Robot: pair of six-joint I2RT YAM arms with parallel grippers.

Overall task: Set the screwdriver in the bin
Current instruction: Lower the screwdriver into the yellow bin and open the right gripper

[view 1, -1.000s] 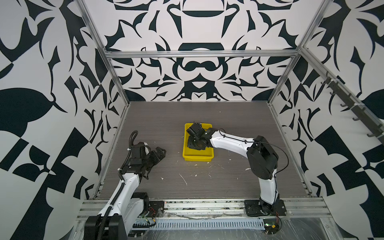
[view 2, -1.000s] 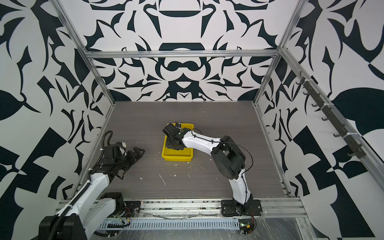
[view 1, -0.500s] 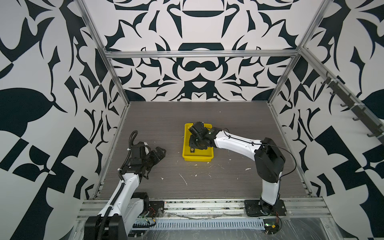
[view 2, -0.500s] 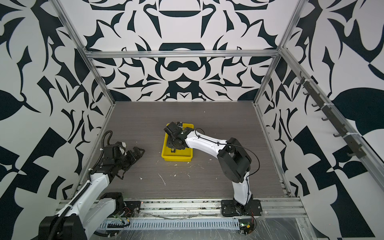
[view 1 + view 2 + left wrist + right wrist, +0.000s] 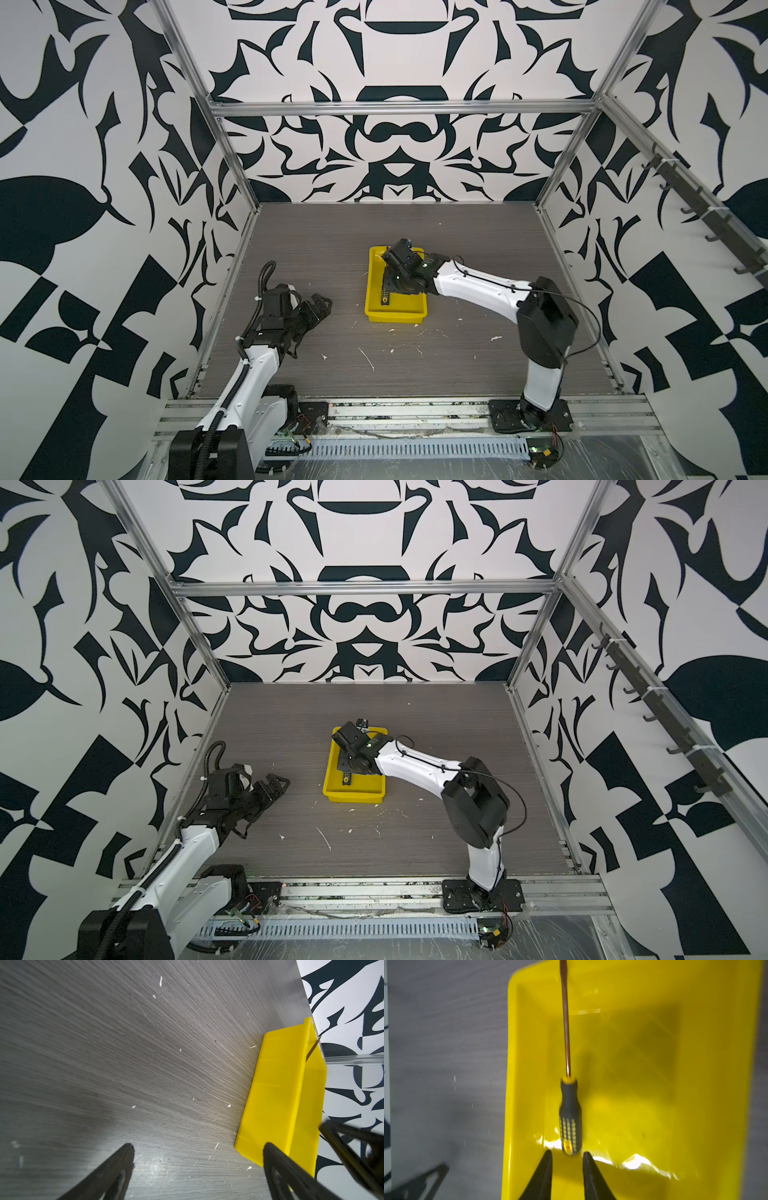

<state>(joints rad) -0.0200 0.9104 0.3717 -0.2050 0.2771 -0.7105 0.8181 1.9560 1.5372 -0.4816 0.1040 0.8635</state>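
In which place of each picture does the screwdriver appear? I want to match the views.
Top view: screwdriver handle in the bin's left half.
Top view: the same place.
Left wrist: only its thin shaft, poking over the bin's rim.
Right wrist: handle and shaft, in the bin ahead of the right gripper.
Shared landmark: the yellow bin.

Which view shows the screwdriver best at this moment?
The right wrist view: the whole handle and most of the shaft of the screwdriver show, lying in the bin. Both top views catch only its handle end, under the right arm. The left wrist view shows just a shaft sliver.
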